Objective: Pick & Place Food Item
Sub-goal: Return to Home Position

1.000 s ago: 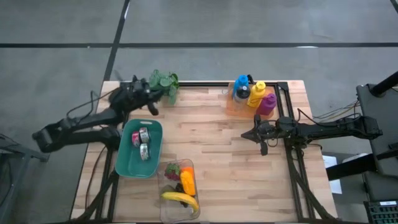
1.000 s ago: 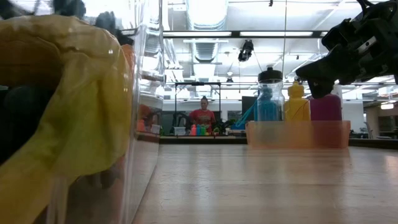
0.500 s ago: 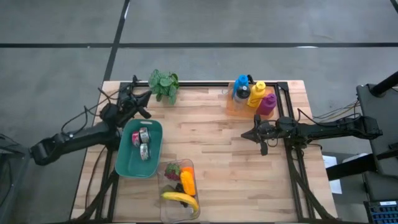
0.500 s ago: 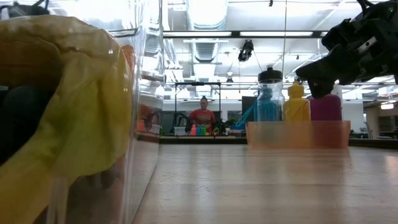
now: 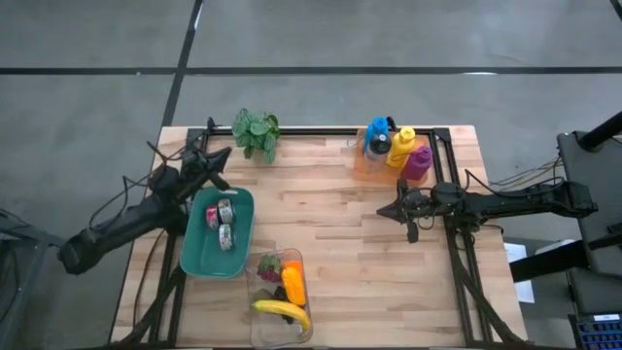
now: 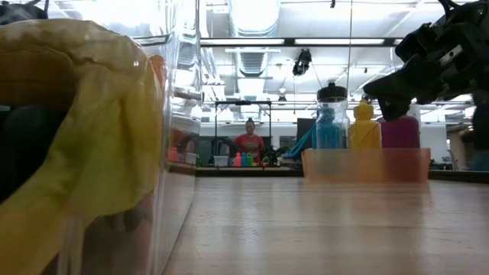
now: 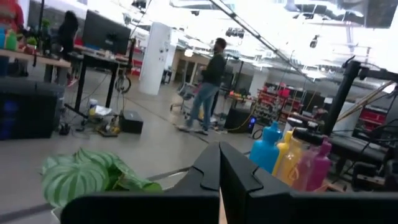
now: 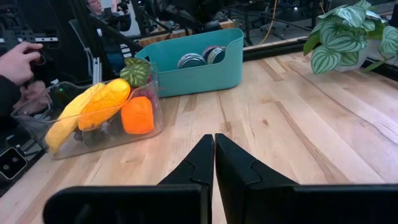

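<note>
A clear container (image 5: 282,295) at the near edge holds the food: a yellow banana (image 5: 282,310), an orange piece (image 5: 293,282), and a red item with green leaves (image 5: 268,264). The right wrist view shows the container (image 8: 93,115) from farther off. My left gripper (image 5: 219,158) is shut and hovers over the table's far left, between the plant (image 5: 256,131) and the teal bin (image 5: 219,233). Its shut fingers (image 7: 219,171) point past the plant (image 7: 81,177). My right gripper (image 5: 382,211) is shut (image 8: 214,149), hangs above the table's right middle and points left across the table, toward the teal bin.
The teal bin holds cans (image 5: 224,222). An orange tray with blue, yellow and magenta bottles (image 5: 394,148) stands at the far edge, right of centre. A person's hand (image 8: 18,62) shows beyond the table. Bare wood (image 5: 340,243) lies between the container and my right gripper.
My left arm has drawn back from the plant toward the table's left and near side, and its gripper now sits farther from the leaves. The right arm has kept still.
</note>
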`<action>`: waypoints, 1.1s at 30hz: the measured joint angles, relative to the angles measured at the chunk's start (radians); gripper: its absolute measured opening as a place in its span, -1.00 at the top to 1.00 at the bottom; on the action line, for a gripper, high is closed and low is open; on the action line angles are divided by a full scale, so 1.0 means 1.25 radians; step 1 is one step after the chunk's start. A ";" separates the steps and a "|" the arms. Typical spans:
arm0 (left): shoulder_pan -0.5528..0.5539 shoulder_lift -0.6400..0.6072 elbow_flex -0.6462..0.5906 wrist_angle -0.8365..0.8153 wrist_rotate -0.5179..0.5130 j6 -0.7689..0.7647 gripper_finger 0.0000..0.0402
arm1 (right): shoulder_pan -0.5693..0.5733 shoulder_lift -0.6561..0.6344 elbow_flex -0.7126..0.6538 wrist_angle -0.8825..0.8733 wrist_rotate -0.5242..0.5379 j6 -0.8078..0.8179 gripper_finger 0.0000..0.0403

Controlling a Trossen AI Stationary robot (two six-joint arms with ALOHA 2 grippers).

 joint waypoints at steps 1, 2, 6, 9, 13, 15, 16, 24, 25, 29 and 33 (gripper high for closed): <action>0.000 -0.024 0.000 -0.017 0.003 0.008 1.00 | 0.000 0.000 0.000 0.000 0.000 0.000 0.94; 0.000 -0.049 0.000 -0.030 0.011 0.022 1.00 | 0.000 0.000 0.000 0.000 0.000 0.000 0.94; 0.000 -0.158 -0.001 -0.119 0.064 0.089 1.00 | 0.000 0.000 0.000 0.000 0.000 0.000 0.94; 0.000 -0.218 -0.001 -0.171 0.092 0.094 1.00 | 0.000 0.000 0.000 0.000 0.000 0.000 0.94; -0.001 -0.216 -0.001 -0.198 0.097 0.090 1.00 | 0.000 0.000 0.000 0.002 0.000 0.000 0.94; -0.001 -0.216 -0.001 -0.223 0.095 0.090 1.00 | 0.000 0.000 0.000 0.002 0.000 0.000 0.94; -0.001 -0.216 -0.001 -0.224 0.090 0.088 1.00 | 0.000 0.001 0.000 0.002 -0.001 0.000 0.94; -0.002 -0.212 -0.001 -0.234 0.088 0.081 1.00 | 0.000 0.001 0.000 0.001 -0.001 0.000 0.94; -0.002 -0.212 -0.001 -0.241 0.088 0.081 1.00 | 0.000 0.001 0.000 0.000 -0.001 0.000 0.94; -0.002 -0.212 -0.001 -0.271 0.088 0.081 1.00 | 0.000 0.001 0.000 0.000 0.000 0.000 0.94; -0.002 -0.212 -0.001 -0.307 0.088 0.081 1.00 | 0.000 0.001 0.000 0.000 -0.001 0.000 0.94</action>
